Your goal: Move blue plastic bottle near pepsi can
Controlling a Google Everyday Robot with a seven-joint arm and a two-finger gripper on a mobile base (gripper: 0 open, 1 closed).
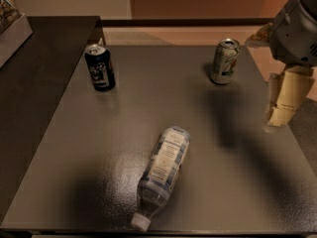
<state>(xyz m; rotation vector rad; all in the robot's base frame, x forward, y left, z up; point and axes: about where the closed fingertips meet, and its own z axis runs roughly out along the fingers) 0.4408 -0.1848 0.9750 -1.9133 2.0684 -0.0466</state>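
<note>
The blue plastic bottle (163,175) lies on its side at the front middle of the dark table (89,148), with its white cap toward the front edge. The pepsi can (100,67) stands upright at the table's back left. My gripper (283,100) hangs at the right edge of the table and points downward. It is well to the right of the bottle and holds nothing that I can see.
A pale greenish-white can (225,61) stands upright at the back right, close to my arm (297,29). A second dark table (34,83) adjoins on the left, with a box at its far corner (12,24).
</note>
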